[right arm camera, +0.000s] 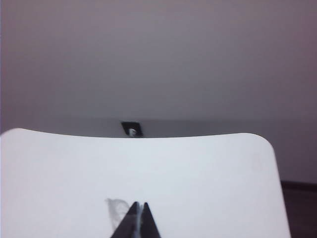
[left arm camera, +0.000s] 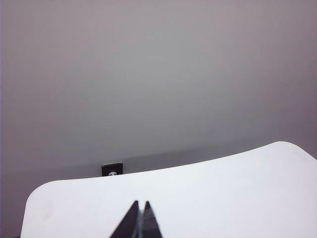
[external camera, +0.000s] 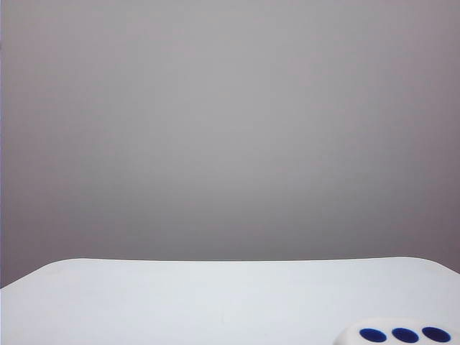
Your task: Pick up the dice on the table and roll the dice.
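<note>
The dice point(external camera: 397, 333) lies on the white table point(external camera: 180, 295) at the near right corner of the exterior view, cut off by the frame; its top face shows three dark blue pips in a row. Neither arm appears in the exterior view. In the left wrist view my left gripper point(left arm camera: 140, 203) is shut with nothing between its dark fingers, held level above the table point(left arm camera: 198, 188). In the right wrist view my right gripper point(right arm camera: 139, 204) is also shut and empty over the table point(right arm camera: 198, 168). The dice is out of sight in both wrist views.
A plain grey wall stands behind the table. A small dark bracket point(left arm camera: 112, 169) sits at the table's far edge and also shows in the right wrist view as the bracket point(right arm camera: 132, 129). A faint grey smudge point(right arm camera: 116, 208) marks the tabletop beside the right fingertips.
</note>
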Motion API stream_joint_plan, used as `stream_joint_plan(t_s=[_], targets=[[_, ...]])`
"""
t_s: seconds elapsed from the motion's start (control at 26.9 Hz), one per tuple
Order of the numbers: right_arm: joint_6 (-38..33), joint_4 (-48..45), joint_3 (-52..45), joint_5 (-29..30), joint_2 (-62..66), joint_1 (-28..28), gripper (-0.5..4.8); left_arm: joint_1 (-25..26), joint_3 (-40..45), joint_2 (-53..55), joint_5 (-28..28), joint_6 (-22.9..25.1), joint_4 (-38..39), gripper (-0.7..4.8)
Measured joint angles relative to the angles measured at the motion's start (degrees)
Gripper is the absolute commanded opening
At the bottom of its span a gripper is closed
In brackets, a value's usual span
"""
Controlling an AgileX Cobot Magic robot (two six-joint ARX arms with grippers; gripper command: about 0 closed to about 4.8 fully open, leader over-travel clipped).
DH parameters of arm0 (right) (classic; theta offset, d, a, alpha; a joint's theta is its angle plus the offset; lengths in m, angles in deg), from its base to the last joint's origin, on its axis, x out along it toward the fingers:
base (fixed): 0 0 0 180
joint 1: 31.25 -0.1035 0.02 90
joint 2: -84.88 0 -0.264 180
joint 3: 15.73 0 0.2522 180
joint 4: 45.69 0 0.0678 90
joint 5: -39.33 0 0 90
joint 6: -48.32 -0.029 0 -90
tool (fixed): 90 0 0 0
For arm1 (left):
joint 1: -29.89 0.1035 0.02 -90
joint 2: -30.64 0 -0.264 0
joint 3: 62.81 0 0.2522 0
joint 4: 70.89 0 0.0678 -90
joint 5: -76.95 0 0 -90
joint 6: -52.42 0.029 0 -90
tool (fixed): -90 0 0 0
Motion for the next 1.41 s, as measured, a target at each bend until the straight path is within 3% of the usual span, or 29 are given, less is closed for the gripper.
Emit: stream_joint_plan(t_s=[0.15, 0.52, 0.78, 1.19, 1.41], targets=[[0.00, -2.40, -1.40, 6.27, -0.20, 4.66, -0.05, 0.00, 2.21, -0.04, -2.69, -0.13, -4.39, -0.05], [-0.72, -7.30, -7.02, 3.34, -10.54, 4.48, -0.05, 0.00, 3.06, -0.04, -3.76, -1.73, -4.76, -0.05], [-2.60, -7.54, -9.75, 2.27, -16.00, 4.48, -0.05, 0.00, 8.52, -2.34, -3.08, -4.90, -12.96, -0.05], [-2.73, -8.57, -18.03, 2.27, -21.33, 4.50, -0.05, 0.04, 12.31, -7.19, -1.18, -7.54, -13.40, -0.05], [-2.75, -9.07, -19.52, 2.27, -23.69, 4.55, -0.05, 5.07, 13.70, -7.98, -0.02, -7.58, -12.94, -0.05]])
